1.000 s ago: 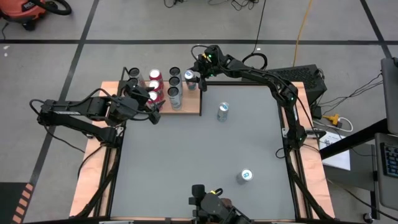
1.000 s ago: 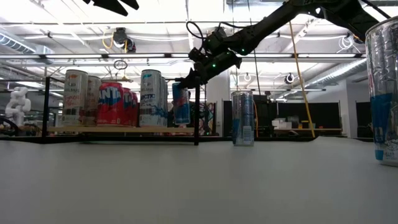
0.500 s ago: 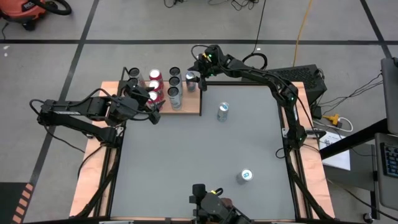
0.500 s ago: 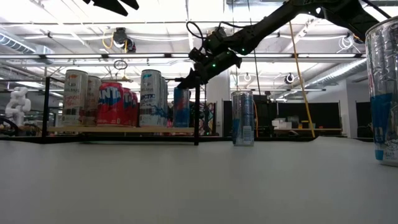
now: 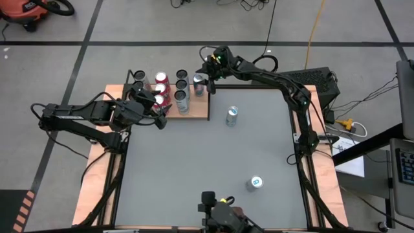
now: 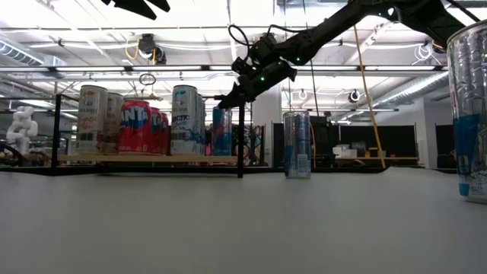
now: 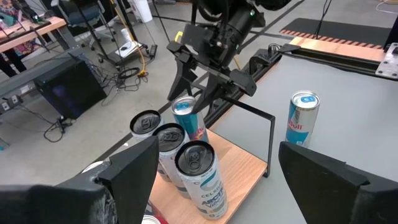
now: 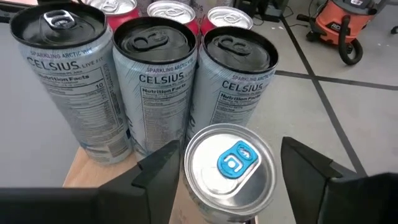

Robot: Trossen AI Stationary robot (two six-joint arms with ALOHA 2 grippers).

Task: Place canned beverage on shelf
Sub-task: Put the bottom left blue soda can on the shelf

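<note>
- Leftmost, dark left gripper (image 5: 160,115) parked over the table's left edge just in front of the shelf, fingers spread wide, grasping nothing.
- Beside it, flat light-brown wood-grain shelf with thin black posts (image 5: 202,110) at the table's far left corner, loaded with upright cans: red cans (image 5: 161,80), tall pale Celsius-labelled cans (image 8: 157,81) to the left of the newest arrival.
- At the shelf's right end, slim silver-and-blue beverage can with a blue tab (image 5: 198,82) standing upright on the board, next to the black corner post (image 6: 240,137).
- Above that can, dark right gripper (image 5: 208,72) reaching in from the far right, fingers (image 8: 155,168) parted on either side of the can's top with gaps showing on both sides; released, not clamped.
- Further right, second silver-and-blue can (image 5: 232,115) upright on the large grey tabletop (image 5: 194,175), near the shelf but apart from it.
- Nearer the right front, third similar can (image 5: 255,184) upright, well apart from the rest.
</note>
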